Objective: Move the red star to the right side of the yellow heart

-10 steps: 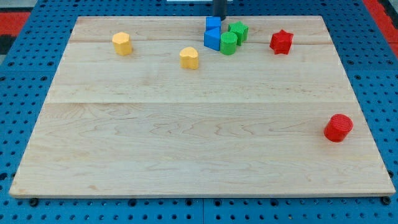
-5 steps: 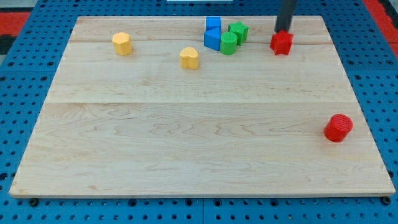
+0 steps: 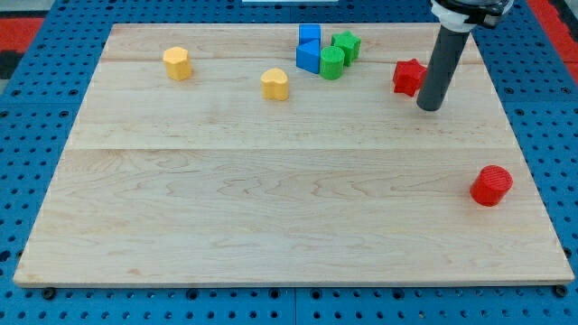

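My tip (image 3: pixel 430 107) is sitting on the wooden board (image 3: pixel 271 208) just to the view's right and slightly below the red star (image 3: pixel 408 77); the rod is overlapping the star's right edge, so I can't tell if it's touching or only close. No fingers on this rig, just a straight dark rod, so nothing is being opened, closed or clamped. The red star is lying near the view's top right of the board, well apart from the yellow heart (image 3: pixel 275 84), which is sitting left of centre in the upper part. Between them a tight cluster is sitting at the top: a blue cube (image 3: pixel 310 35) behind a blue wedge-like block (image 3: pixel 309 58), with a green cylinder (image 3: pixel 332 63) touching the wedge on its right and a green block (image 3: pixel 346 44), shape unclear, just behind that. A yellow block (image 3: pixel 178 63), roughly hexagonal, is lying at the upper left, well apart from the heart. A red cylinder (image 3: pixel 491 185) is sitting alone near the board's right edge, well below the tip. A blue pegboard surface (image 3: pixel 36 135) is surrounding the board.
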